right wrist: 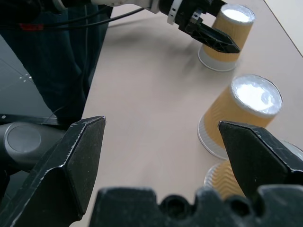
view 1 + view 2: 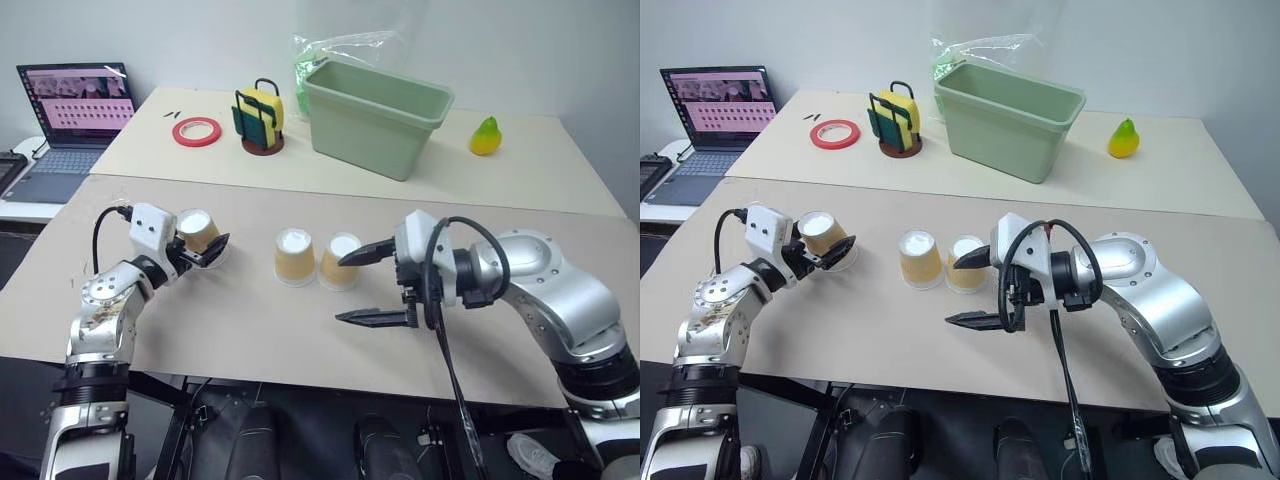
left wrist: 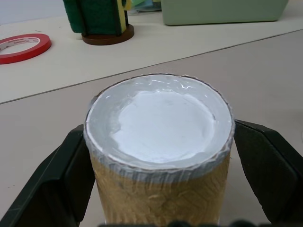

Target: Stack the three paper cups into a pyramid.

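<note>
3 ribbed tan paper cups [image 2: 295, 257] stand upside down on the beige table [image 2: 250, 320] — white bases up. The left gripper [image 2: 205, 250] straddles the leftmost, fingers spread; the right gripper [image 2: 362, 286] gapes empty beside the touching pair.

Centre: two upside-down tan ribbed paper cups [image 2: 295, 257] [image 2: 340, 261] touching, side by side on the surface [image 2: 250, 320].
Left: third tan ribbed paper cup [image 2: 199, 232], well apart.
Rear: green plastic bin [image 2: 377, 115]; red tape roll [image 2: 196, 131] to its left.
</note>
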Motion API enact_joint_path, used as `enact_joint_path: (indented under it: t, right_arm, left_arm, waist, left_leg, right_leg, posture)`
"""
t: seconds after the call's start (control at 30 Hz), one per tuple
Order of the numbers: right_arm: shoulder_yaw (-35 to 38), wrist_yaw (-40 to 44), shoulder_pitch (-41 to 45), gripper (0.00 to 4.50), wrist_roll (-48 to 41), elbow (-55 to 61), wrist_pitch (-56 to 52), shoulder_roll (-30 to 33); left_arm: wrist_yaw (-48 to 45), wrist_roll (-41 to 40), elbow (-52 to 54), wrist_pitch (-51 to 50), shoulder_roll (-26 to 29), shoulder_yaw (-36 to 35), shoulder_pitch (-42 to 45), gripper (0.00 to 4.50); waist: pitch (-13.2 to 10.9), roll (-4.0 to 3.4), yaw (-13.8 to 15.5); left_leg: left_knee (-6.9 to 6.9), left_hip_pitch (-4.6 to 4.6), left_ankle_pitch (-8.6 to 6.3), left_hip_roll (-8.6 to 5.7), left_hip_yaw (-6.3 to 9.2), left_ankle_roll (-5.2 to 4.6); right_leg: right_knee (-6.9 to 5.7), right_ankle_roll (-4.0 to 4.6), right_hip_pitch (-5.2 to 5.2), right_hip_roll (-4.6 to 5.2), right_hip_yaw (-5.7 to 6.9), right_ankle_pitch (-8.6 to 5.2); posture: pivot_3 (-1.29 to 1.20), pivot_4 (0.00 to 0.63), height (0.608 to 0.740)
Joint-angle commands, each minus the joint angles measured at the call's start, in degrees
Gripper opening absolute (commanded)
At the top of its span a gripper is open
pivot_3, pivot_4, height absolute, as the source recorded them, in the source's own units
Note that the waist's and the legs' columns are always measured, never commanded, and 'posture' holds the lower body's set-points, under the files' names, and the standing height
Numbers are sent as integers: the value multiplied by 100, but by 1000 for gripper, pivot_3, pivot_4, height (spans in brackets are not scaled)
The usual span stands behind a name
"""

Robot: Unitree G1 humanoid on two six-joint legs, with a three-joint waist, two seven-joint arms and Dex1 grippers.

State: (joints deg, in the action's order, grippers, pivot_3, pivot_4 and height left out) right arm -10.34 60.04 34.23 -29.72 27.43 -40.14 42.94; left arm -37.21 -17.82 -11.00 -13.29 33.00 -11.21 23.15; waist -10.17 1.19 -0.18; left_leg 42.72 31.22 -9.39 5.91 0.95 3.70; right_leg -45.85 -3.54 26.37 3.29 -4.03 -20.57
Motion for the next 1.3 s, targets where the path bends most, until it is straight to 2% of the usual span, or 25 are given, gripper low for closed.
enact_joint_path:
  t: [0.03,0.13,0.2,0.37,0.5,0.67,0.87,1.0,1.3]
  right_arm:
    - [109,-59,-45,4500,79,12,62,79]
    - [99,-85,-74,4500,126,-29,84,75]
    - [95,-100,-88,4500,175,-61,97,63]
    - [42,-182,-126,4500,376,-202,164,45]
    - [105,-270,-190,4500,579,-400,217,87]
    - [314,-392,-430,4500,670,-405,217,187]
    - [459,-642,-643,4500,688,-259,146,185]
    - [550,-816,-801,4500,684,-110,104,202]
    - [789,-1254,-1162,4500,683,255,-37,217]
  left_arm:
    - [-42,19,91,176,-3,-18,108,3666]
    - [-40,31,104,193,3,-7,93,2583]
    - [-41,44,110,194,13,2,90,2224]
    - [43,31,365,151,20,5,245,2224]
    - [-87,-225,816,-213,13,139,818,2224]
    - [-564,-1385,862,-1598,53,-29,2383,2224]
    - [-1765,-2396,139,-2945,129,124,3494,2224]
    - [-2372,-2277,-475,-3066,-23,513,3894,2224]
    - [-3955,-1430,-1487,-2443,-179,1613,4208,2224]
  waist:
    - [0,0,-3]
    - [0,0,-7]
    - [0,0,-10]
    - [-1,1,-5]
    - [-4,7,44]
    - [-15,25,85]
    - [-16,23,-52]
    - [-17,22,-85]
    - [-29,22,-70]
  left_leg:
    - [0,0,0,0,0,0]
    - [2,0,0,0,0,0]
    - [1,0,0,0,0,0]
    - [2,0,0,-1,1,0]
    - [4,2,2,-3,4,2]
    - [4,9,4,-6,18,4]
    - [-5,0,4,-9,18,3]
    - [2,-1,6,-9,24,2]
    - [0,4,6,-9,23,2]
  right_leg:
    - [0,0,0,0,0,0]
    - [0,-2,-1,0,0,1]
    - [0,-2,-1,0,0,1]
    - [0,-2,-2,0,0,1]
    - [0,-3,-3,0,3,2]
    - [4,-6,-5,-2,13,2]
    - [3,-8,-10,-2,10,2]
    - [-5,-9,-10,-5,13,1]
    - [-3,-7,-6,-4,12,1]
  posture:
    - [0,150,656]
    - [0,150,656]
    - [0,150,656]
    - [0,150,656]
    - [0,150,656]
    - [0,150,656]
    - [0,150,656]
    - [0,150,656]
    - [0,150,656]
